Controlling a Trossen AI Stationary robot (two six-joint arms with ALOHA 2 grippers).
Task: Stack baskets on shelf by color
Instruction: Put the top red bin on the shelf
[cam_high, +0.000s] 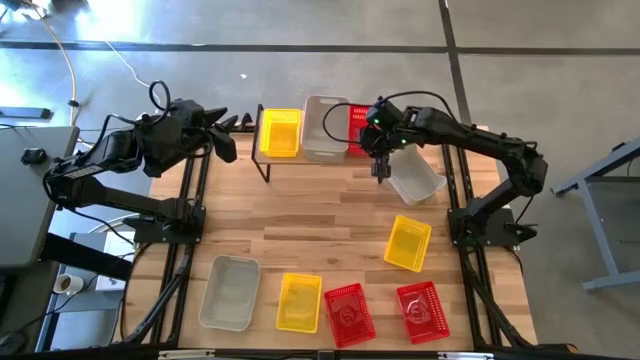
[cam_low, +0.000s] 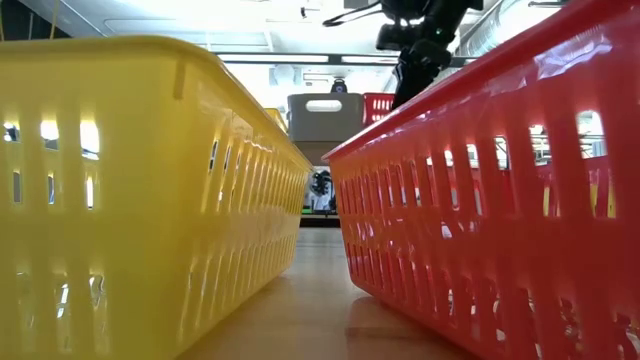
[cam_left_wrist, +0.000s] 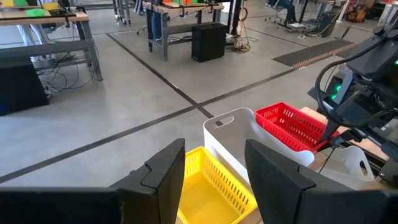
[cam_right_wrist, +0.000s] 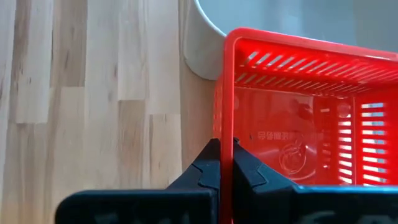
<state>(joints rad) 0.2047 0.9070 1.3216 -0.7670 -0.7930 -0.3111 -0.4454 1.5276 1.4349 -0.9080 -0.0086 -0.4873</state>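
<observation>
On the shelf (cam_high: 266, 160) at the table's far edge stand a yellow basket (cam_high: 279, 133), a grey-white basket (cam_high: 324, 127) and, to its right, a red basket (cam_high: 358, 126). My right gripper (cam_high: 380, 165) is over that red basket's near end and is shut on it (cam_right_wrist: 225, 163). In the low view it hangs above the red basket (cam_low: 378, 104). The open left gripper (cam_high: 225, 138) waits off the shelf's left end, and its fingers (cam_left_wrist: 163, 174) frame the yellow basket (cam_left_wrist: 214, 186). My right gripper pinches the red basket's wall at the rim (cam_right_wrist: 225, 127), one finger inside the basket and one outside. The fingers come from above, pointing down. The left wrist view puts the hold at the basket's near end (cam_left_wrist: 323, 138). Whether the basket rests on the shelf I cannot tell.
A grey-white basket (cam_high: 415, 178) lies askew on the table just right of the shelf, below my right gripper. A yellow basket (cam_high: 408, 242) sits mid-right. Along the near edge lie a grey-white (cam_high: 229, 292), a yellow (cam_high: 299, 302) and two red baskets (cam_high: 349, 314) (cam_high: 422, 311).
</observation>
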